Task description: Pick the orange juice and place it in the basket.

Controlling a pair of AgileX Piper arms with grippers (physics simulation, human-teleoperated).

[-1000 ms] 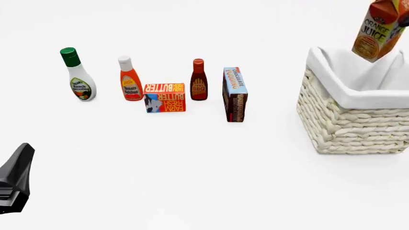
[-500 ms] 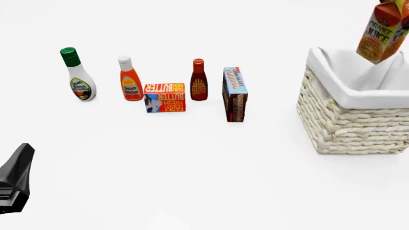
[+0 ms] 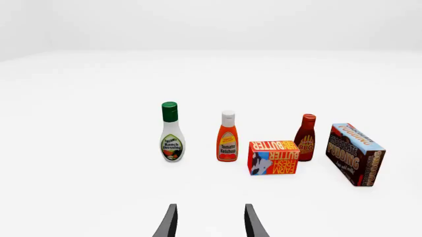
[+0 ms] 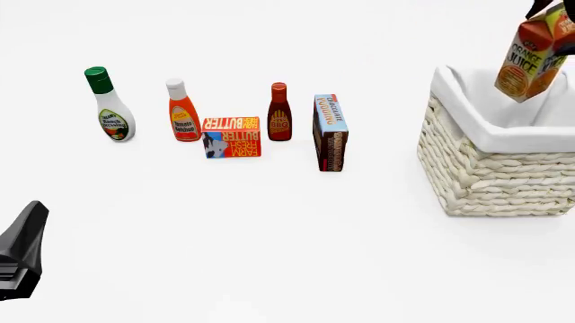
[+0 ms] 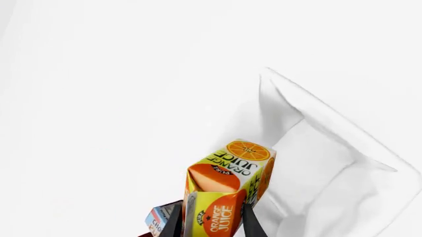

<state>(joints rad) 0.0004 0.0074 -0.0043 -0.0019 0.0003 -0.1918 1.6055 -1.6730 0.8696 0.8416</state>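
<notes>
table (image 4: pixel 269 256): plain white surface, lying under everything.
basket (image 4: pixel 503 175): large cream woven wicker basket, sitting at the right of the front view, its white cloth liner (image 5: pixel 316 163) folding over the rim.
orange juice (image 4: pixel 532 59): tall gable-top carton, hanging tilted in the air over the basket's open mouth, its base pointing down toward the liner, not touching the basket.
right gripper (image 5: pixel 209 222): pinching the orange juice near its gabled top, a dark finger pressing on each side of the carton.
left gripper (image 3: pixel 209 222): hovering low near the front left of the table, fingers standing spread with nothing between them, well apart from the groceries.
chocolate pudding box (image 4: pixel 330 132): standing on its narrow edge, nearest of the row to the basket.
butter box (image 4: pixel 231 137): lying flat between the ketchup and bbq bottles, slightly nearer the camera.
ranch dressing bottle (image 4: pixel 110 106): standing upright at the far left, green cap.
tomato ketchup bottle (image 4: pixel 182 112): standing upright, white cap.
bbq sauce bottle (image 4: pixel 279 113): standing upright just beside the butter box.
</notes>
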